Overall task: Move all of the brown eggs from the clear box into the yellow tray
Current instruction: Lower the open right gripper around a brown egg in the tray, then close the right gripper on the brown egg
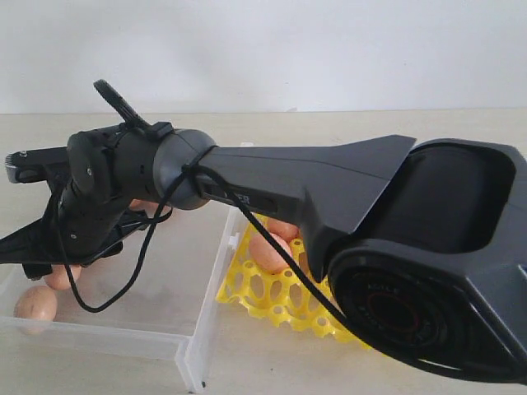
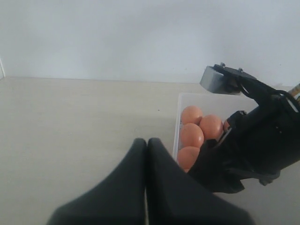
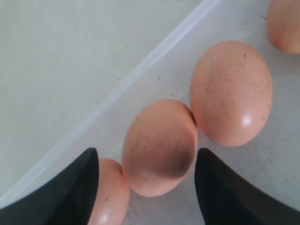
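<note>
Straddling a brown egg (image 3: 159, 145) in the clear box (image 3: 117, 95), our right gripper (image 3: 145, 161) stands wide, holding nothing; we judge the egg light, smooth, fragile, best pinched gently across its middle

A plain white wall (image 1: 288, 49) runs behind everything, smooth and evenly lit. It meets the bench (image 1: 346, 123) in one straight line. The bench top is pale beige and matt, with a few tiny dark specks, and it stretches wide to both sides. The light is soft and diffuse, casting only faint shadows on the surface.
</note>
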`<state>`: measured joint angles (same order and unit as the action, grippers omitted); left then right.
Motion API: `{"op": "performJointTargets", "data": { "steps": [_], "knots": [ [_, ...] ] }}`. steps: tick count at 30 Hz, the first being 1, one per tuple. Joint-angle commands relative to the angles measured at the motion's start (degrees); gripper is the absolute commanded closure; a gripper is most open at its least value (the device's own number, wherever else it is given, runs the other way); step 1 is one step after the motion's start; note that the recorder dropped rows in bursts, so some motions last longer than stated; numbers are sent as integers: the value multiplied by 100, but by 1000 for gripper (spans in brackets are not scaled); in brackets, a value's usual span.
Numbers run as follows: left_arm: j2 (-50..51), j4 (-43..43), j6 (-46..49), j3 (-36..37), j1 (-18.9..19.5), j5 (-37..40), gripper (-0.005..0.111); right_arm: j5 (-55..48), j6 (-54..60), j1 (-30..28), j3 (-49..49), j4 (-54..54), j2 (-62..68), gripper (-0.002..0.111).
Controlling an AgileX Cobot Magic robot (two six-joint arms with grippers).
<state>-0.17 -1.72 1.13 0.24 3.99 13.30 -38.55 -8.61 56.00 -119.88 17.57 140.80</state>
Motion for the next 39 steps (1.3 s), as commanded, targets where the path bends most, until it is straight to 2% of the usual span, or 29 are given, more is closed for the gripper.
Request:
{"op": "performJointTargets", "data": {
  "steps": [1, 26, 27, 31, 34, 35, 39],
  "knots": [
    [17, -31, 3, -24, 5, -1, 111, 124, 11, -11, -31, -27, 47, 50],
    [17, -31, 3, -24, 5, -1, 111, 686, 38, -58, -31, 64, 269, 51],
    [17, -31, 3, -24, 5, -1, 111, 695, 38, -58, -31, 64, 269, 53],
    [17, -31, 3, -24, 5, -1, 111, 700, 60, -58, -31, 52, 269, 76],
    [17, -31, 3, -24, 5, -1, 111, 583, 60, -58, -31, -6, 233, 102],
    [17, -31, 3, -24, 5, -1, 111, 582, 78, -48, -31, -67, 195, 107],
    [17, -31, 3, -24, 5, -1, 111, 582, 667, -48, -14, -224, -97, 108]
  ]
}}
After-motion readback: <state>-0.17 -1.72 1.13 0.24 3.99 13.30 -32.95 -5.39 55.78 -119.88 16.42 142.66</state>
